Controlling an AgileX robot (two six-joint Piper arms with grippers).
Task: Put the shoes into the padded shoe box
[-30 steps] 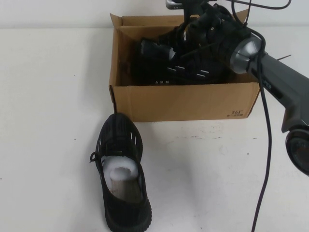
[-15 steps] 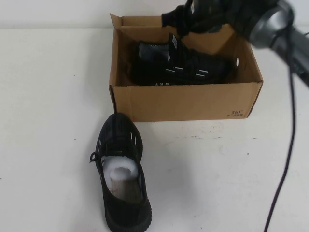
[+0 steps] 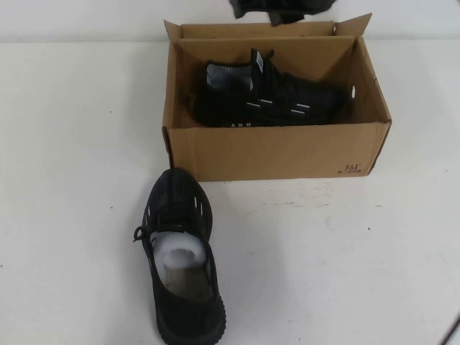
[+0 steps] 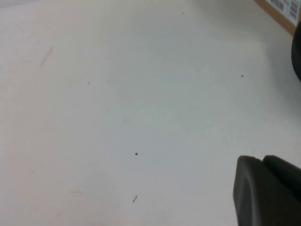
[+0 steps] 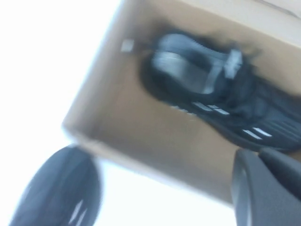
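Note:
The brown cardboard shoe box (image 3: 273, 151) stands open at the back middle of the table. One black sneaker (image 3: 269, 100) lies on its side inside it, pale stripes showing. The second sneaker (image 3: 180, 259) stands on the table in front of the box's left corner, white stuffing inside. My right gripper (image 3: 277, 11) is high above the box's far wall, shut and empty. In the right wrist view my right gripper (image 5: 263, 160) looks down on the box (image 5: 127, 117), the boxed sneaker (image 5: 221, 103) and the other sneaker (image 5: 56, 188). My left gripper (image 4: 263, 162) is shut over bare table.
White table (image 3: 72, 144) all round. A corner of the box (image 4: 282, 9) shows in the left wrist view. The box has short flaps and a small hole in its right wall (image 3: 353, 91).
My right gripper has let go of the sneaker in the box and risen up and back, almost out of the high view. Both sneakers stay put.

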